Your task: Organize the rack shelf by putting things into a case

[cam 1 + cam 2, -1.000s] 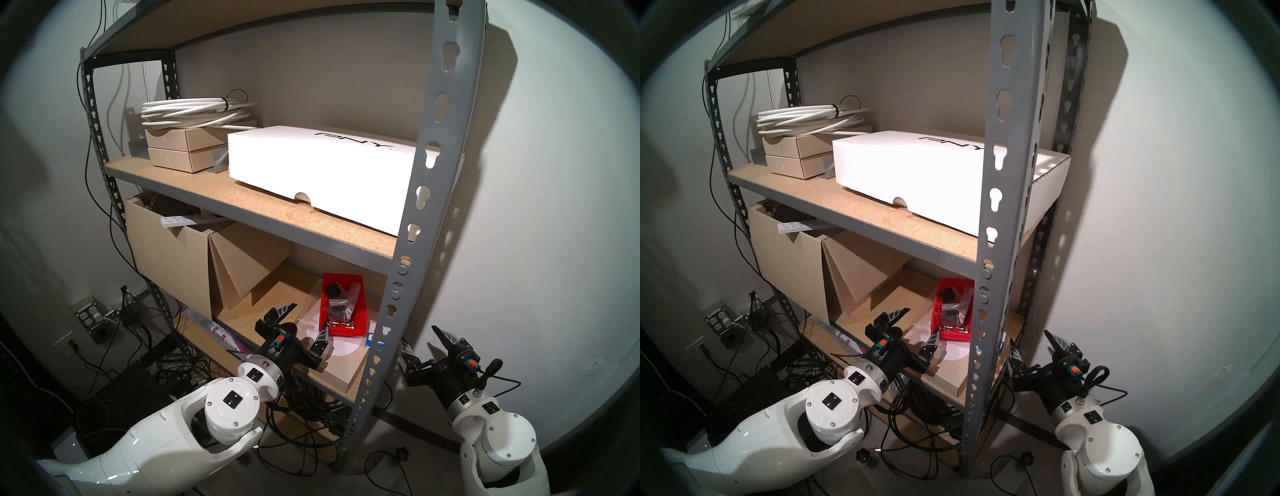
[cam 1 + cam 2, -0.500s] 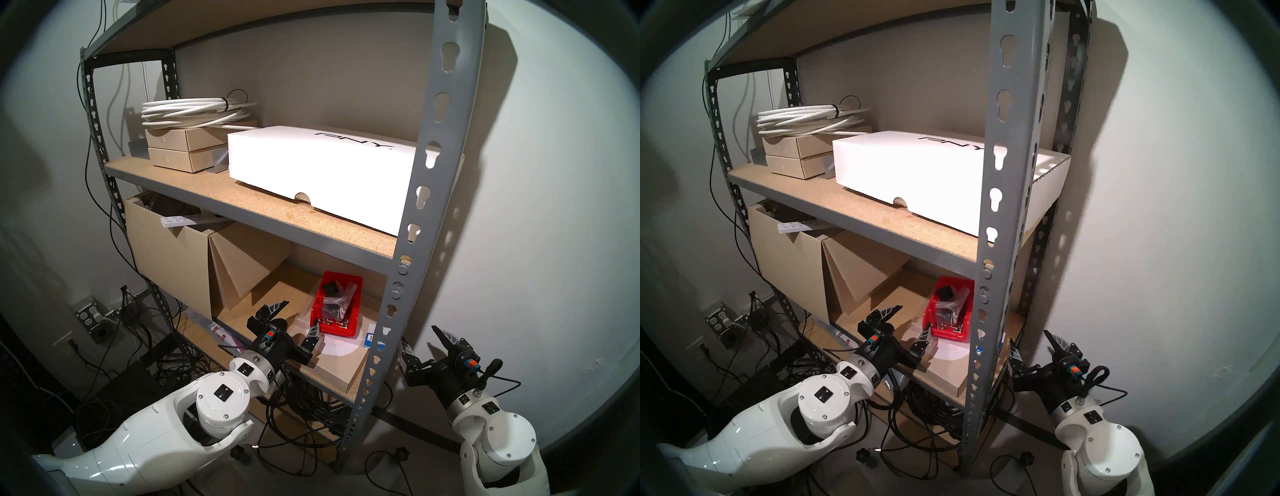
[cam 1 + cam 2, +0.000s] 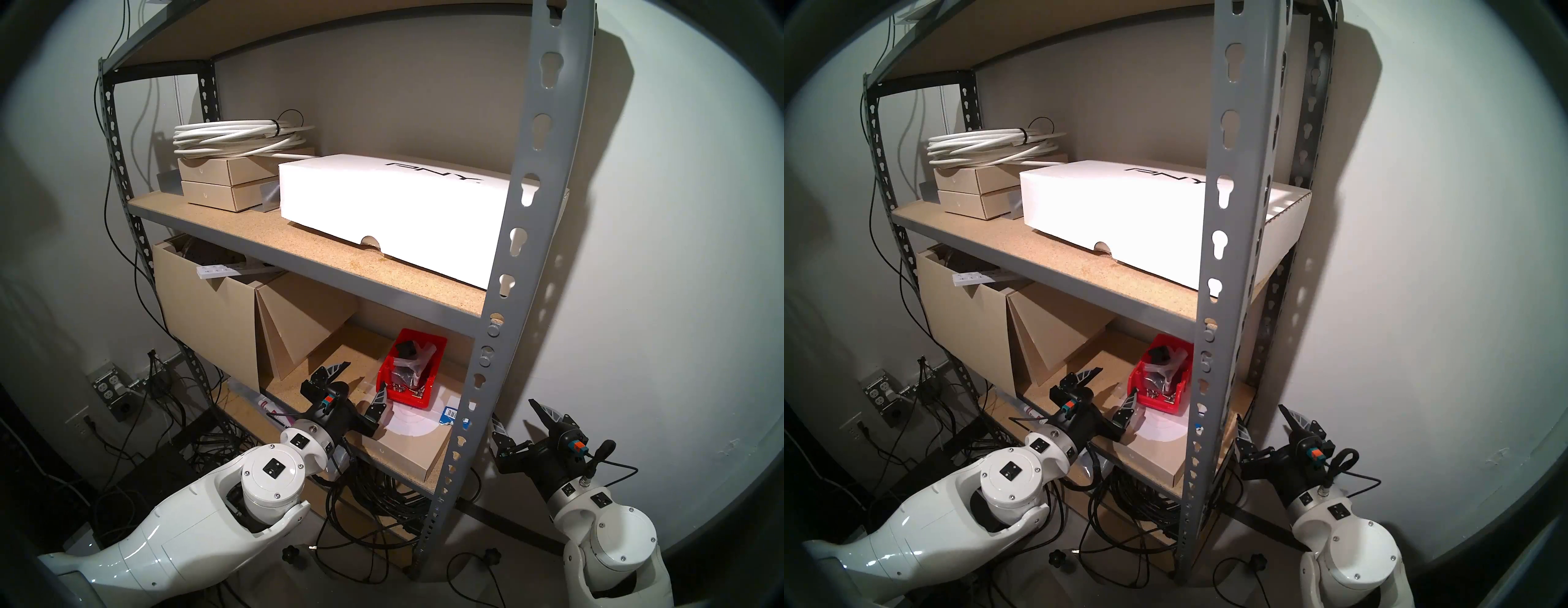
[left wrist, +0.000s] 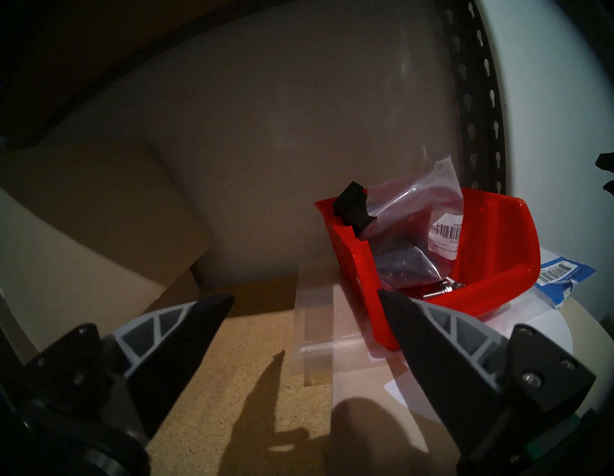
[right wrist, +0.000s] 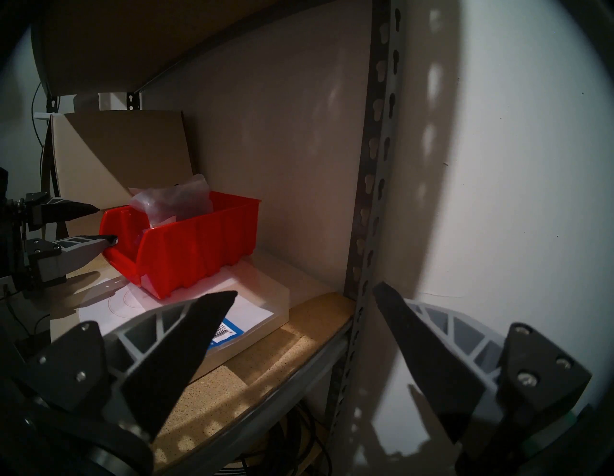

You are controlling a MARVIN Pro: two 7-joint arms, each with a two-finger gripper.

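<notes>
Red bin (image 3: 413, 373) sits lower centre on the shelf (image 3: 322, 271), bag (image 4: 415, 232) and black block (image 4: 352, 207) inside.
Left gripper (image 3: 360, 382) jaws apart, one fingertip (image 5: 106, 239) touching the bin; right gripper (image 3: 515, 420) apart, lower right.
</notes>
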